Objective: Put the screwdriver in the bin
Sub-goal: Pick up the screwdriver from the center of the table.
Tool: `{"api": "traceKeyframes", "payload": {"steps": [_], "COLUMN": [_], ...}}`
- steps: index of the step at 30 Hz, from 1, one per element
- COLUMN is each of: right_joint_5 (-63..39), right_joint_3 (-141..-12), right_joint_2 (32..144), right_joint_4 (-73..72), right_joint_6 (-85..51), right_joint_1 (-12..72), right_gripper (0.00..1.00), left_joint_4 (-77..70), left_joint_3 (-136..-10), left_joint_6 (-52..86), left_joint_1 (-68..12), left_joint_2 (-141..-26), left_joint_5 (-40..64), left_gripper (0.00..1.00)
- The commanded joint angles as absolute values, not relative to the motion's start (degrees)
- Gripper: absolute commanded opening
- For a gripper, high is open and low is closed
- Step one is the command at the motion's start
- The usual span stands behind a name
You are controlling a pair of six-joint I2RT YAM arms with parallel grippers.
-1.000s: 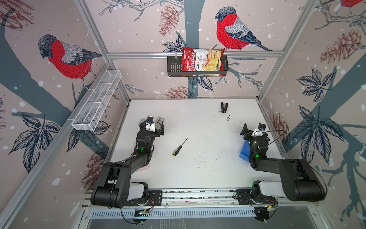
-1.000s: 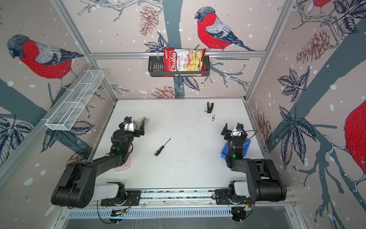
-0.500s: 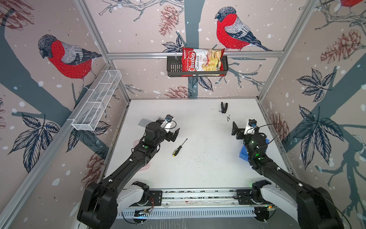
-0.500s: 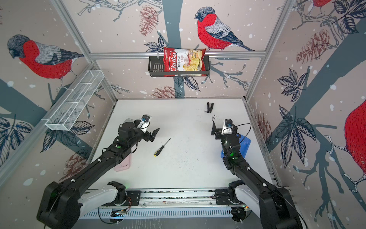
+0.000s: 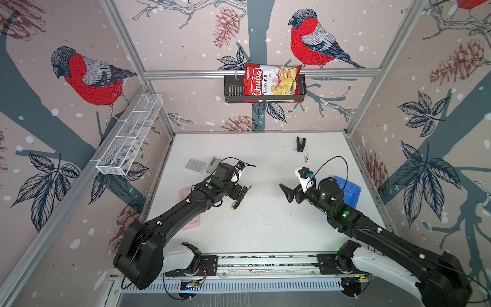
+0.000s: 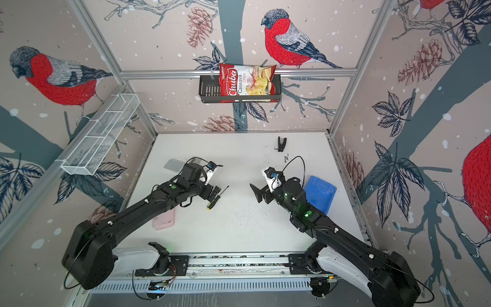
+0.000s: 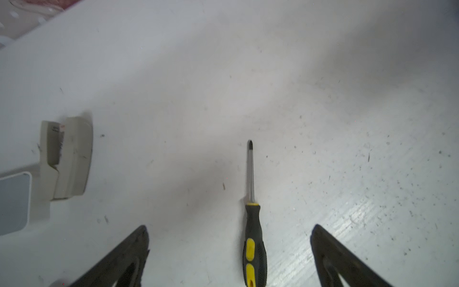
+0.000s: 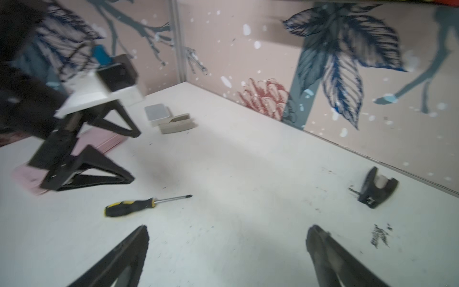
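In the left wrist view the left pincer (image 7: 229, 229) stands spread wide over the white table (image 7: 323, 99), its jaws holding nothing. The screwdriver (image 7: 252, 223) lies flat between the two tips, nearer the right-hand one, handle low in the frame and shaft pointing up the frame. In both top views it sits at mid-frame, left of centre, partly under that pincer. Right of centre the right pincer (image 6: 259, 195) hangs spread and empty, well apart from it. Beyond, at the right edge, the bin (image 6: 320, 192) rests on the table
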State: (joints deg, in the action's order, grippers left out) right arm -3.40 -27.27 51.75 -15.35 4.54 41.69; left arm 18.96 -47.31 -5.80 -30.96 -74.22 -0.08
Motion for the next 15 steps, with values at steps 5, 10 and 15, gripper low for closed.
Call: {"api": "traceKeyframes", "payload": {"steps": [5,10,15], "right_joint_5": [-12.9,-14.5,-14.5], "right_joint_3": [-28.0,-28.7,-28.4], "right_joint_2": [52.1,53.1,53.7], "right_joint_4": [-10.5,-9.4,-9.2], "right_joint_6": [5.6,6.1,5.7], "right_joint_1": [42.7,42.6,42.7], "right_gripper": [1.0,1.0,1.0], "left_joint_4": [28.6,31.6,34.7], "left_joint_3": [-51.7,-54.3,-56.2], "left_joint_6": [-3.9,-3.6,-3.8], "left_joint_1": [-31.1,-31.1,-31.8], "left_joint_2": [-83.2,-90.4,-94.3], "left_joint_5": [0.8,0.7,0.3], "left_gripper": [1.0,0.89,0.72]}}
